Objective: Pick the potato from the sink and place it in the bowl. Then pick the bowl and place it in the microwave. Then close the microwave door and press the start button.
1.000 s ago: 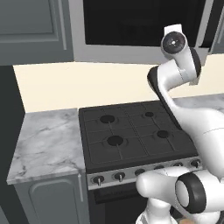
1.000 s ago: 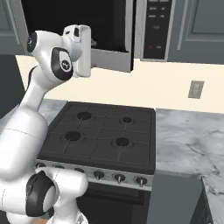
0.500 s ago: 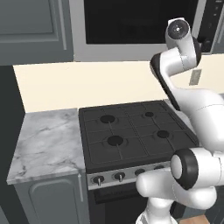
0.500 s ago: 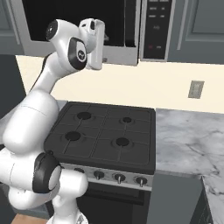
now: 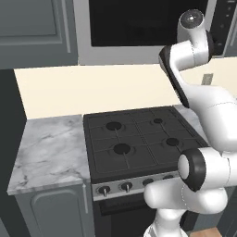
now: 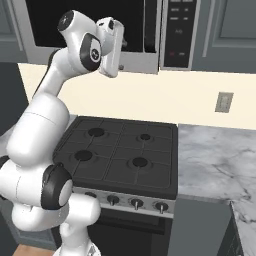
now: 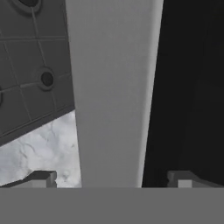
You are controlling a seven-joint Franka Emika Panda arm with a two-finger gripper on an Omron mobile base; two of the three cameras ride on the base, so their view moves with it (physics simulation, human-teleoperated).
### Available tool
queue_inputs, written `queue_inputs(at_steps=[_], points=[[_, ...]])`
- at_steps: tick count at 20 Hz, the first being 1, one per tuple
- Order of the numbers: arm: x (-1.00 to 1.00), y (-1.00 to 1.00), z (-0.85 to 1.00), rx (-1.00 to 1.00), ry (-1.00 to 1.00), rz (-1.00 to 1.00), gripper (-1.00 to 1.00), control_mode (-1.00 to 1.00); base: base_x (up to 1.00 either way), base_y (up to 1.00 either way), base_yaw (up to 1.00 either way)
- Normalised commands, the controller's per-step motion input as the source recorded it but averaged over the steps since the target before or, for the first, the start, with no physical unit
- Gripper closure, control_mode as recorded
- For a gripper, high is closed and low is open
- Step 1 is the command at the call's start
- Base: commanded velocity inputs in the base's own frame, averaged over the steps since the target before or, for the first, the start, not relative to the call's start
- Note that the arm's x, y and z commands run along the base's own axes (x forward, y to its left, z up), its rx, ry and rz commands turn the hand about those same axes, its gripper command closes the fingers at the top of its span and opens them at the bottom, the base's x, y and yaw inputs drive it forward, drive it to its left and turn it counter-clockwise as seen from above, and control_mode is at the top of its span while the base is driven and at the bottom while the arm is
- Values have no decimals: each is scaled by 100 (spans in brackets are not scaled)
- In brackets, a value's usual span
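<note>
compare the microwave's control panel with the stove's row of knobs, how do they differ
Place: the microwave control panel sits high on the wall unit, while the stove knobs run along the low front edge of the stove.
Look: the panel is a flat dark upright strip with small markings; the knobs are round and stick out from a silver band.
Layout: the panel runs vertically, the knobs horizontally.
Both are appliance controls facing the robot.

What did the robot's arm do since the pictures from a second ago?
The arm swung its hand along the front of the microwave toward the control panel, so the hand now sits near the door's right side. The gripper is open and holds nothing. The stove and the marble counter stayed put.
</note>
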Motion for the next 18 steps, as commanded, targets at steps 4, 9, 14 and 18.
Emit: queue_inputs(at_steps=[4,9,14,18], points=[[42,-15,-41,3,18,0,-100,-100,0,0,0],[54,-29,-68,0,12,2,-100,-100,0,0,0],[21,-22,-71,0,6,4,-100,-100,0,0,0],[32,-23,-65,0,5,4,-100,-100,0,0,0]])
